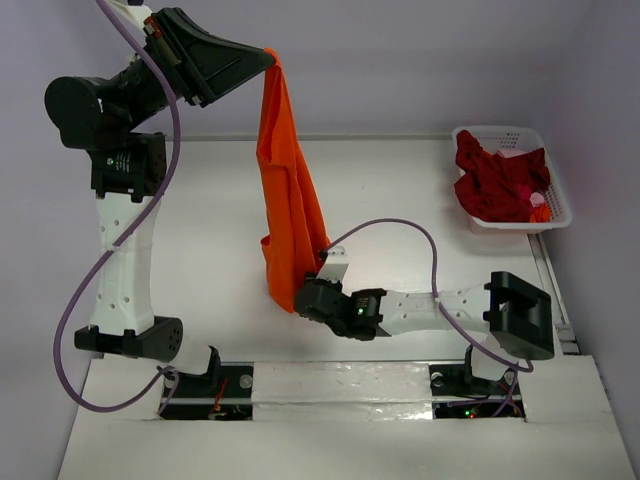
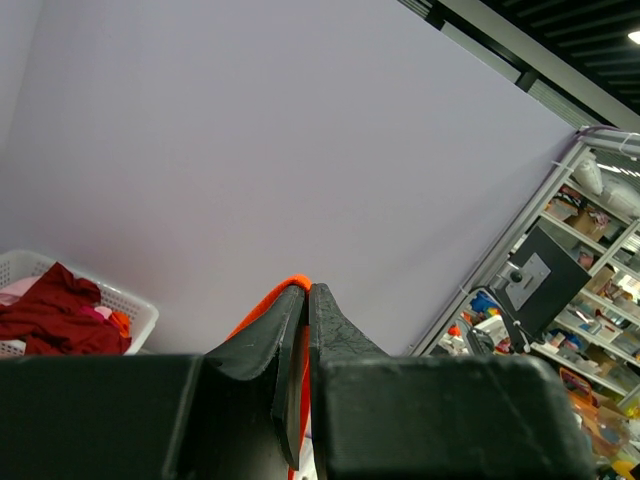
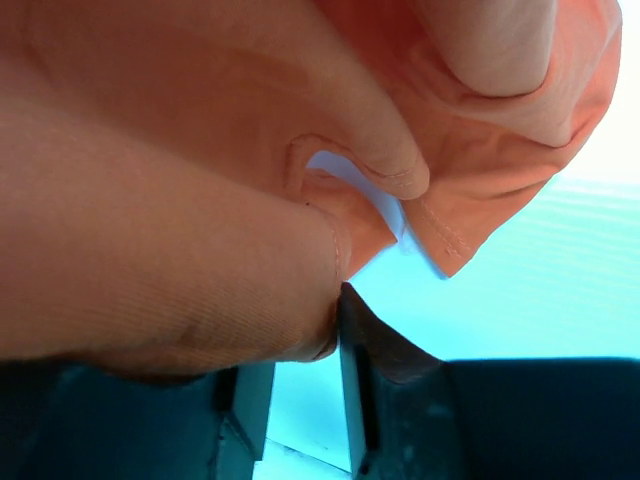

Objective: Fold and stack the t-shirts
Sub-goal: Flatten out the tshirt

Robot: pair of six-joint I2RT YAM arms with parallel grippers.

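From the top view, my left claw (image 1: 270, 56) is raised high at the far left and is clamped on the top of the orange t-shirt (image 1: 285, 190). The shirt hangs from it in a long bunched column down to the worktop (image 1: 210, 200). My right claw (image 1: 314, 280) sits low at the shirt's bottom edge, just to its right and touching the cloth. The crimson t-shirt (image 1: 498, 185) lies crumpled in the white basket (image 1: 560, 205) at the far right corner, well apart from both claws.

On the left wrist view the two fingers are pressed together with a sliver of orange cloth pinched between them and showing over the tips. The basket with the crimson shirt is in the lower left.

On the right wrist view orange folds fill the upper frame and drape over one finger. A narrow gap shows between the jaws, with a hem right at the tips. I cannot tell whether it has a grip.
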